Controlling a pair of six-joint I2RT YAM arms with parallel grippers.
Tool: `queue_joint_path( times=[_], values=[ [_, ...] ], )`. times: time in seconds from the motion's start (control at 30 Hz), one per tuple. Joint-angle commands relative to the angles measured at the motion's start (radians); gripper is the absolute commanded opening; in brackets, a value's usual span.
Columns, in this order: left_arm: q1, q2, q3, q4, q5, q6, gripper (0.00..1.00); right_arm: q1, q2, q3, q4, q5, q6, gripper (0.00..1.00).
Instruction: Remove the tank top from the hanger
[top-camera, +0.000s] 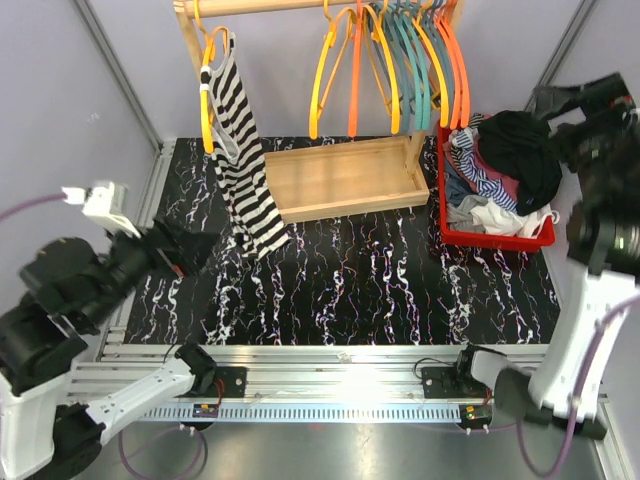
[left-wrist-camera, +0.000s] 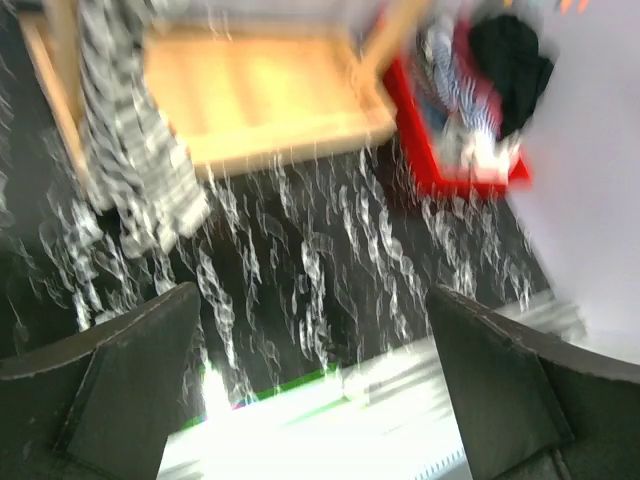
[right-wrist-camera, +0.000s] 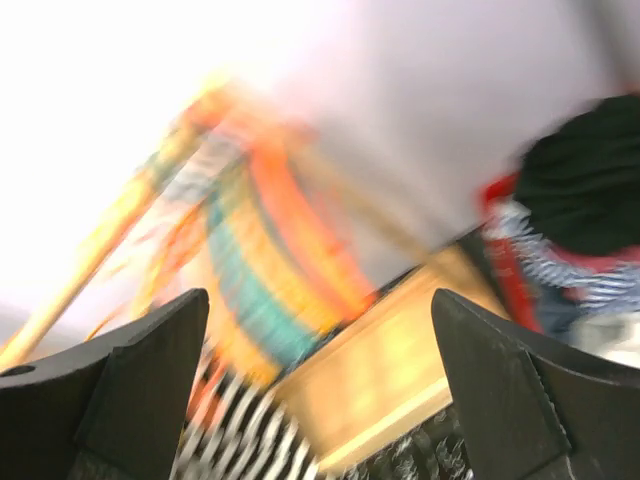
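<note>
The left arm reaches in from the near-left corner. Its left gripper is held high over the left edge of the black marbled table, pointing toward the rack. In the left wrist view its 2 fingers stand wide apart with nothing between them, so the jaws are released and empty.

Just beyond that gripper, the striped tank top hangs on a yellow hanger at the left end of the wooden rail. The black-and-white fabric falls past the front-left corner of the wooden rack base, and its hem reaches down to the table surface. The left gripper is higher than the hem and apart from it.

Further right on the rail is a bunch of empty hangers in yellow, orange and teal, packed close together.

Right of the base, a red bin holds a heap of clothes with a black garment on top.

The right arm rises along the right side. Its right gripper is up high beside the bin. The right wrist view is blurred, but the fingers show spread wide and gripping nothing.
</note>
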Motion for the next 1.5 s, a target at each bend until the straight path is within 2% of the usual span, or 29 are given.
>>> queue_joint_path(
  times=[0.0, 0.03, 0.07, 0.1, 0.13, 0.17, 0.2, 0.3, 0.33, 0.37, 0.43, 0.53, 0.73, 0.8, 0.83, 0.87, 1.0, 1.03, 1.17, 1.33, 1.47],
  values=[
    [0.001, 0.188, 0.237, 0.0, -0.184, 0.125, 0.99, 0.004, -0.086, -0.171, 0.117, -0.44, -0.013, 1.0],
    [0.001, 0.297, 0.365, -0.039, -0.232, 0.173, 0.99, 0.01, -0.098, -0.191, 0.133, -0.526, 0.0, 1.0],
    [0.001, 0.351, 0.432, -0.06, -0.259, 0.194, 0.99, 0.026, -0.107, -0.203, 0.143, -0.608, 0.01, 1.0],
    [0.002, 0.402, 0.497, -0.077, -0.287, 0.214, 0.99, 0.096, -0.109, -0.21, 0.125, -0.698, 0.001, 1.0],
    [0.005, 0.481, 0.596, -0.089, -0.324, 0.253, 0.99, 0.165, -0.114, -0.205, 0.104, -0.714, -0.056, 1.0],
    [0.013, 0.512, 0.626, -0.082, -0.332, 0.278, 0.99, 0.235, -0.117, -0.185, 0.066, -0.713, -0.092, 1.0],
    [0.025, 0.537, 0.673, -0.064, -0.315, 0.309, 0.99, 0.385, -0.114, -0.182, -0.012, -0.692, -0.117, 1.0],
    [0.12, 0.626, 0.703, -0.037, -0.249, 0.327, 0.99, 0.554, -0.129, -0.249, -0.097, -0.632, -0.138, 1.0],
    [0.148, 0.66, 0.7, -0.019, -0.247, 0.346, 0.99, 0.649, -0.137, -0.274, -0.114, -0.597, -0.141, 1.0],
    [0.16, 0.677, 0.7, -0.014, -0.253, 0.356, 0.99, 0.705, -0.159, -0.324, -0.137, -0.517, -0.137, 1.0],
    [0.192, 0.718, 0.694, -0.001, -0.286, 0.385, 0.99, 0.818, -0.186, -0.366, -0.154, -0.466, -0.122, 1.0],
    [0.251, 0.75, 0.674, 0.039, -0.255, 0.401, 0.99, 0.916, -0.196, -0.421, -0.182, -0.397, -0.094, 1.0],
    [0.358, 0.81, 0.652, 0.105, -0.14, 0.445, 0.97, 0.987, -0.169, -0.44, -0.186, -0.333, -0.083, 1.0],
    [0.377, 0.819, 0.646, 0.13, -0.062, 0.465, 0.88, 0.997, -0.154, -0.432, -0.18, -0.326, -0.086, 1.0],
    [0.378, 0.823, 0.644, 0.134, -0.037, 0.47, 0.78, 1.0, -0.137, -0.432, -0.177, -0.326, -0.092, 1.0],
    [0.38, 0.827, 0.64, 0.141, -0.017, 0.475, 0.76, 1.003, -0.128, -0.429, -0.174, -0.328, -0.095, 1.0],
    [0.389, 0.856, 0.623, 0.138, 0.114, 0.49, 0.5, 1.006, -0.098, -0.423, -0.153, -0.337, -0.111, 1.0],
    [0.389, 0.859, 0.62, 0.136, 0.127, 0.491, 0.34, 1.004, -0.088, -0.421, -0.148, -0.337, -0.114, 1.0],
    [0.39, 0.872, 0.618, 0.131, 0.155, 0.493, 0.0, 1.006, -0.075, -0.421, -0.139, -0.345, -0.125, 1.0],
    [0.394, 0.882, 0.644, 0.137, 0.128, 0.484, 0.0, 1.006, -0.086, -0.441, -0.126, -0.334, -0.123, 1.0],
    [0.395, 0.859, 0.657, 0.202, 0.119, 0.476, 0.0, 1.006, -0.101, -0.467, -0.119, -0.32, -0.126, 1.0]
  ],
)
